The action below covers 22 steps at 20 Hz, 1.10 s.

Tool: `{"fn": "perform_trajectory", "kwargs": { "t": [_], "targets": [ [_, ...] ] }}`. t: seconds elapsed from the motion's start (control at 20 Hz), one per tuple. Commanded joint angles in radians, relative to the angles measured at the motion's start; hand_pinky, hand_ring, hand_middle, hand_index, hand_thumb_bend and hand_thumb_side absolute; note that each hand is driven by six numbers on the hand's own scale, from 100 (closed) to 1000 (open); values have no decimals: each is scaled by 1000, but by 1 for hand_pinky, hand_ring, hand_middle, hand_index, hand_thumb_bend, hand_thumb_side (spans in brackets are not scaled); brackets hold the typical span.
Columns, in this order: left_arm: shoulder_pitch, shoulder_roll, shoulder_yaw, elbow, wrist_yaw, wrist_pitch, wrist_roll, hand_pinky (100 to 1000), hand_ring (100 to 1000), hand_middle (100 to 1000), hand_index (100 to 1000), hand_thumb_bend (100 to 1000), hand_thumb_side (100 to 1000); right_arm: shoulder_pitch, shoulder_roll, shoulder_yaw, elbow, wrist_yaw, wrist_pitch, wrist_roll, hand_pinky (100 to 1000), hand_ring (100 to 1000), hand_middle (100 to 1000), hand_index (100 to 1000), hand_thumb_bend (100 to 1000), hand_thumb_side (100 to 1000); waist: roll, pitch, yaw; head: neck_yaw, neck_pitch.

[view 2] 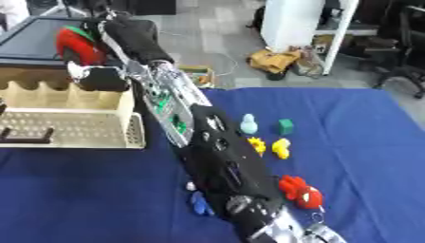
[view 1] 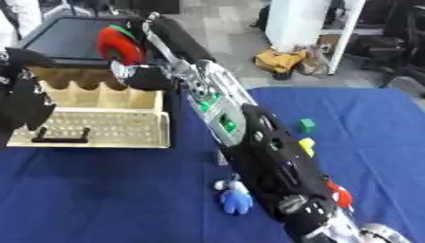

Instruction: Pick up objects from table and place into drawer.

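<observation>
My right arm (view 2: 220, 175) fills the foreground, running from the lower right corner diagonally up across the blue table (view 2: 83, 190) toward the drawer (view 2: 70, 126). Just beside the forearm I see a small blue figure (view 1: 235, 199) on one side and a red toy (view 2: 300, 192) on the other. Farther out lie a yellow piece (view 2: 281, 148), a spiky yellow piece (view 2: 257, 144), a pale teal figure (view 2: 248, 124) and a green cube (view 2: 285, 126), all apart from each other on the cloth. My right hand (view 2: 124, 28) is over the far end of the open cream drawer, fingers curled round a red round object with a green part (view 2: 76, 45), held above the back compartments. My left hand (view 1: 21, 102) shows dark at the left edge beside the drawer; I cannot tell how its fingers stand.
</observation>
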Motion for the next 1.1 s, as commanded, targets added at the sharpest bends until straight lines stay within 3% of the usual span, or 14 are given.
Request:
{"fn": "perform_trajectory", "kwargs": {
  "t": [0.05, 0.3, 0.6, 0.65, 1.1],
  "targets": [
    [-8, 7, 2, -12, -4, 3, -1, 100, 100, 100, 692, 192, 1000, -23, -2, -9, -35, 13, 4, 14, 492, 611, 543, 783, 301, 630, 6, -13, -1, 0, -9],
    [-9, 7, 2, -12, -3, 6, 1, 100, 100, 100, 691, 195, 1000, -27, -4, -10, -64, 15, 3, 44, 524, 646, 574, 812, 374, 678, 5, -12, -1, 2, -11],
    [-10, 7, 3, -12, -2, 8, 2, 100, 100, 100, 691, 195, 1000, -27, -5, -13, -81, 19, 3, 65, 524, 646, 574, 812, 374, 678, 4, -12, -2, 3, -11],
    [-10, 7, 3, -12, -2, 8, 2, 100, 100, 100, 690, 196, 1000, -29, -7, -11, -81, 22, 4, 69, 561, 698, 616, 847, 423, 701, 3, -12, -2, 4, -12],
    [-11, 8, 4, -12, -2, 6, 7, 100, 100, 100, 690, 194, 1000, -21, -3, -28, -142, 38, 33, 72, 556, 689, 604, 841, 385, 689, 6, -11, -4, 8, -14]
  ]
}}
